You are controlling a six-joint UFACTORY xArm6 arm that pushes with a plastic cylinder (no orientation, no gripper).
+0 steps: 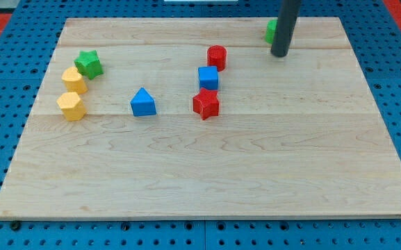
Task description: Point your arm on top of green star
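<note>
The green star (88,64) lies at the view's upper left on the wooden board (207,180). My tip (280,53) is at the view's upper right, far to the right of the star. The rod partly hides a second green block (272,30), a cylinder. A yellow block (74,80) touches the star's lower left side.
Another yellow block (71,106) sits below the first. A blue triangular block (143,103) lies left of centre. A red cylinder (217,57), a blue cube (208,78) and a red star (206,104) stand in a column near the middle.
</note>
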